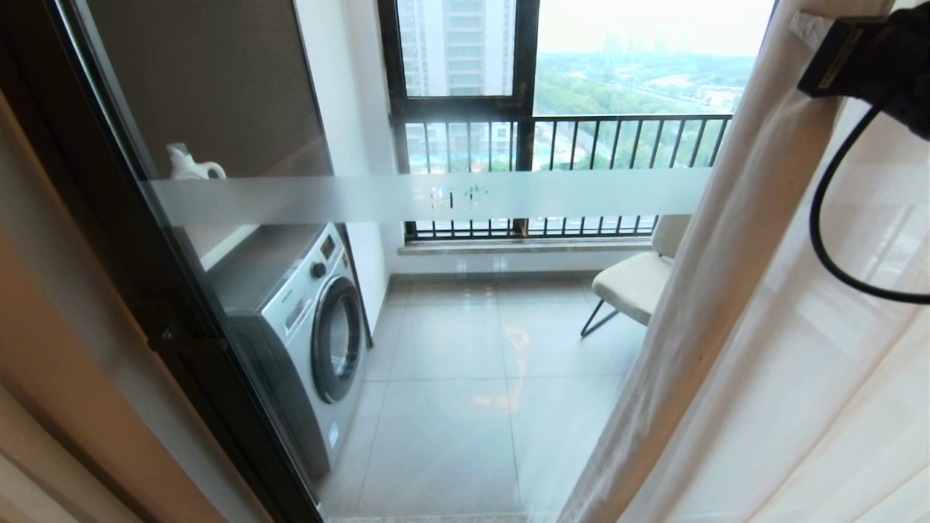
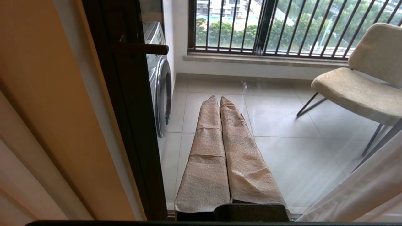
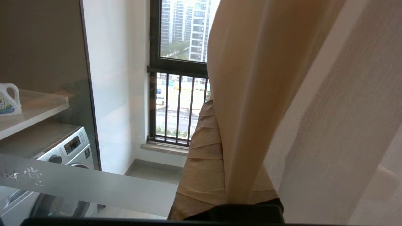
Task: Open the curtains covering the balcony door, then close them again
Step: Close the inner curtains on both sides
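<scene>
Curtains (image 1: 726, 290) gathered at the right of the balcony door (image 1: 436, 197), glass mostly uncovered. Right gripper (image 3: 220, 131) raised high, closed on the beige fold. Left gripper (image 2: 220, 100) low by the dark frame, fingers pressed together, empty. Beyond the glass: washing machine (image 1: 312, 327), chair (image 1: 639, 280), railing (image 1: 581, 145); detergent jug (image 1: 190, 165) on shelf.

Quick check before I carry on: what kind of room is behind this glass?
Most likely an enclosed laundry balcony in a high-rise flat. Behind the balcony door stand a washing machine and a chair, and the barred window looks out over tower blocks and trees far below.
</scene>
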{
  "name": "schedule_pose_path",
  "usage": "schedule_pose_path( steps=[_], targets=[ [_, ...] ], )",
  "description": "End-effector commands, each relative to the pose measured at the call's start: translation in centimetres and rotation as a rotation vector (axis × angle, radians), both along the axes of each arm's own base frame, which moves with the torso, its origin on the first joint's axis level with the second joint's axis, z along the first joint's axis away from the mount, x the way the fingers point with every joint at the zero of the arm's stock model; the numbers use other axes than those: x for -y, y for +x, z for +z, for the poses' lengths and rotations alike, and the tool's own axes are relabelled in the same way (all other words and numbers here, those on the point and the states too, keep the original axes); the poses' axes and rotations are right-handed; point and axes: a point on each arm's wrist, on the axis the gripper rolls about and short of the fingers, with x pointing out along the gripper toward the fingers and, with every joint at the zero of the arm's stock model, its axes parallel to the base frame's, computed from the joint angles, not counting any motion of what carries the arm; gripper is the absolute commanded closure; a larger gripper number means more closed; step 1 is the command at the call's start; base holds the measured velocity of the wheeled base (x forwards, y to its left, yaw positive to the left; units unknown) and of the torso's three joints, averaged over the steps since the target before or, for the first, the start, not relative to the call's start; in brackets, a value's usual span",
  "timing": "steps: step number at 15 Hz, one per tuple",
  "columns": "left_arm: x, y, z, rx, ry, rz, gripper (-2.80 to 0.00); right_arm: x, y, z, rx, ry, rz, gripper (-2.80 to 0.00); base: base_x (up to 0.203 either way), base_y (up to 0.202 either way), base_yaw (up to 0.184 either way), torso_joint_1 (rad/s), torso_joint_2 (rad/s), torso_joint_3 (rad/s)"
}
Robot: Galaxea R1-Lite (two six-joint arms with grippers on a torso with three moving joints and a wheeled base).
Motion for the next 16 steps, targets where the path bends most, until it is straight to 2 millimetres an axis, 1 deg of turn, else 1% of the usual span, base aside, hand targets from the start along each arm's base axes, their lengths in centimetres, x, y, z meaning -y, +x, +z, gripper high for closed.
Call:
schedule_pose_path(
  steps=[1,3,5,11,14,16],
  targets=[
    [0.0,0.0,0.0,0.001,-0.001,0.000,0.00,-0.6,0.2,-0.2,-0.001,-0.015,0.015,0.00,0.000,0.000,0.000,0.000,0.00,0.000],
    [0.0,0.0,0.0,0.001,-0.001,0.000,0.00,-1.5,0.5,0.0,0.005,-0.023,0.034,0.00,0.000,0.000,0.000,0.000,0.00,0.000],
    [0.0,0.0,0.0,0.001,-0.001,0.000,0.00,-2.8,0.7,0.2,0.009,-0.014,0.042,0.00,0.000,0.000,0.000,0.000,0.00,0.000],
    [0.0,0.0,0.0,0.001,-0.001,0.000,0.00,-7.9,1.5,-1.0,-0.011,-0.030,0.100,0.00,0.000,0.000,0.000,0.000,0.00,0.000],
    [0.0,0.0,0.0,0.002,-0.001,0.000,0.00,-10.4,2.0,-1.2,-0.006,-0.033,0.140,0.00,0.000,0.000,0.000,0.000,0.00,0.000],
    [0.0,0.0,0.0,0.002,-0.001,0.000,0.00,-11.8,2.2,-1.5,-0.012,-0.041,0.155,0.00,0.000,0.000,0.000,0.000,0.00,0.000]
  ],
)
